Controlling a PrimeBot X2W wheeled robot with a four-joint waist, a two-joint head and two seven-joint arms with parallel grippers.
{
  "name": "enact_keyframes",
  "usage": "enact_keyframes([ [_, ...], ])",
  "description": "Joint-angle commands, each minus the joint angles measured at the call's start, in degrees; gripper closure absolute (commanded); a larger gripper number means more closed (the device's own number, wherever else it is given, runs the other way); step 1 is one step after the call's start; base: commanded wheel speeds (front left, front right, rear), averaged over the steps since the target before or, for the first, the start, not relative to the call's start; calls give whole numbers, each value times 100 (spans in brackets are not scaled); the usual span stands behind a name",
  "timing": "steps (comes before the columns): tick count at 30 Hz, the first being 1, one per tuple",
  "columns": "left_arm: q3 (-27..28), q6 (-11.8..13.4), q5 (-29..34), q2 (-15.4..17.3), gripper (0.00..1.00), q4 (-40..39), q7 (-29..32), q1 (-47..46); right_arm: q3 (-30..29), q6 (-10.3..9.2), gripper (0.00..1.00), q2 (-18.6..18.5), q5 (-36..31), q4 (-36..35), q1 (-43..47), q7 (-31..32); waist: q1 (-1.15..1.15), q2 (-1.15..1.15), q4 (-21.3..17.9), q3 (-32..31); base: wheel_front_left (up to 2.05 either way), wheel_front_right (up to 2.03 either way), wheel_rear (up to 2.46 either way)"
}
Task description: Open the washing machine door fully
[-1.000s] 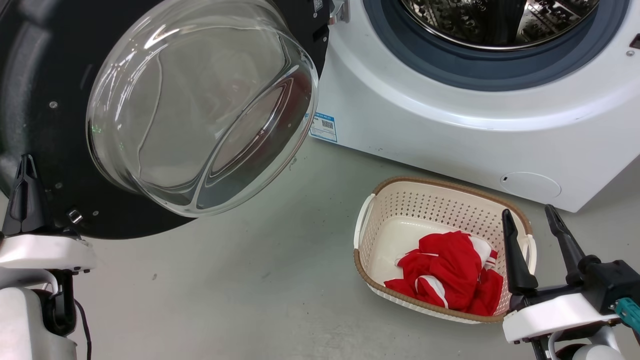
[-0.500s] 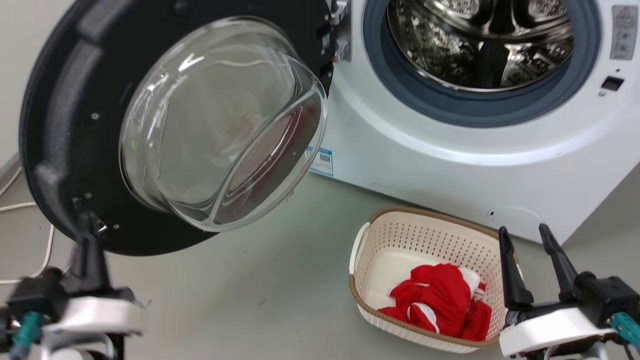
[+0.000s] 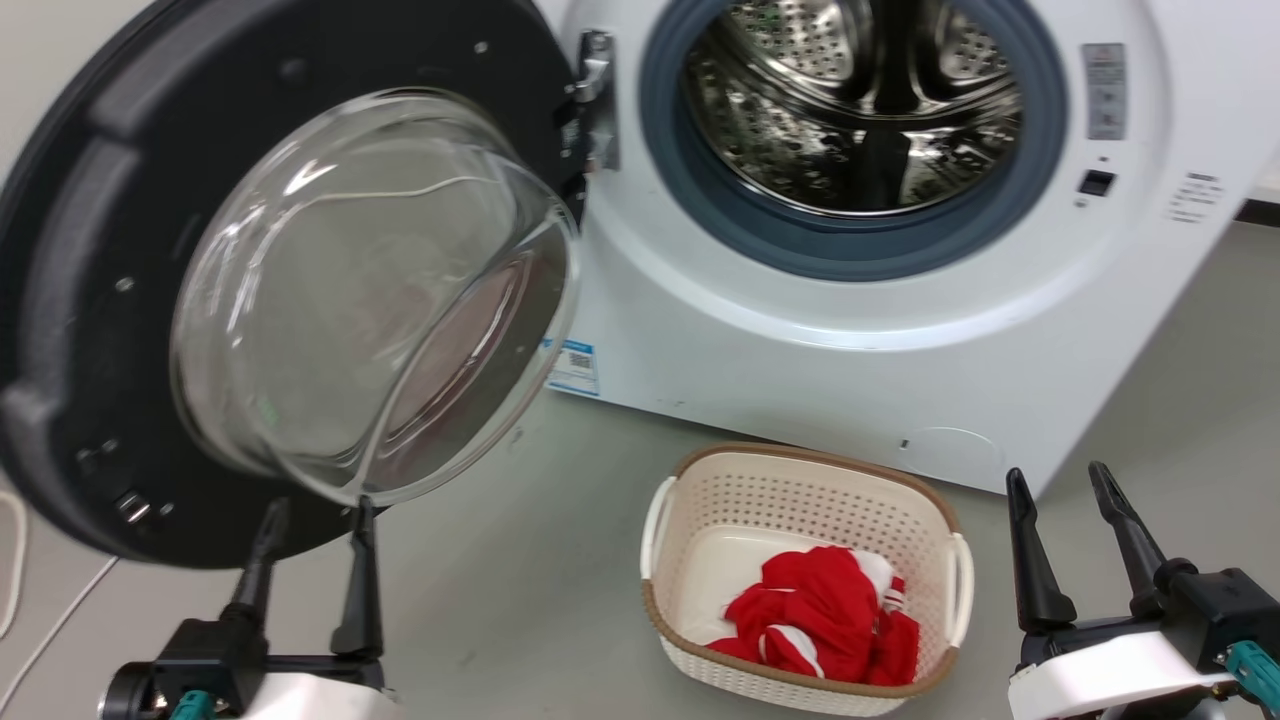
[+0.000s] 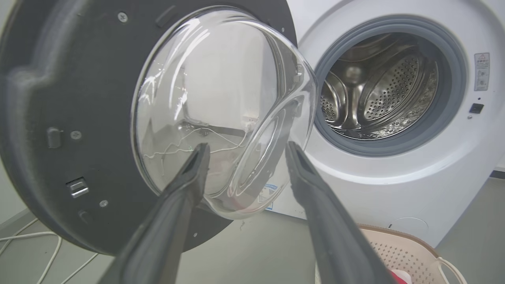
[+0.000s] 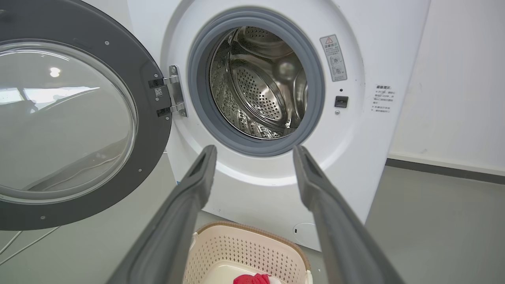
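Machines: you have one white washing machine [image 3: 800, 370], a front-loader standing on the grey floor [image 3: 560, 600].
Doors: one washing machine door [image 3: 90, 300], held to the machine by one metal hinge [image 3: 597, 100] at the left of the drum mouth in the head view.
Door position: it stands wide open, clear of the drum mouth, with its inner face turned toward you and its lower edge above the floor.
Door look: you see a large round black disc dotted with small screws. One metal latch piece [image 3: 130, 505] sits near its lower outer edge, and one clear glass bowl [image 3: 370, 290] bulges from its centre, full of reflections.
Drum: one perforated steel drum [image 3: 850, 110], ringed by one blue-grey rubber seal [image 3: 850, 255].
Basket: one cream basket [image 3: 800, 462] with a brown rim, on the floor before the machine. It holds one red-and-white garment [image 3: 820, 610].
Cable: white cable [image 3: 50, 630] lies on the floor below the door's outer edge; you cannot count the strands.
Grippers: two, each with two dark fingers.
Left gripper [image 3: 317, 512]: fingers spread and holding nothing, with the tips just under the bowl's lower rim. You cannot tell whether they touch the door.
Right gripper [image 3: 1056, 475]: fingers spread and empty, just right of the basket, well apart from the door.
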Motion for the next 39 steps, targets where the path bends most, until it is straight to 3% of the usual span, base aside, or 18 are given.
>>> enact_keyframes([
  [1,-72,-7,42,-25,0,-12,-14,-34,-2,-4,0,6,-31,-41,54,20,0,0,-228,-32,0,0,0],
  [12,-420,-11,180,24,0,-19,-15,-301,-55,-4,0,6,-86,-157,111,76,0,0,-1100,-64,0,0,0],
  [19,-447,-11,167,39,0,11,-15,-351,-70,-4,0,7,-58,-218,195,100,0,0,-1435,-82,0,0,0],
  [39,-403,-12,158,-2,0,122,-14,-293,-78,-4,0,6,94,-143,177,77,0,0,-1494,-124,0,0,0],
])
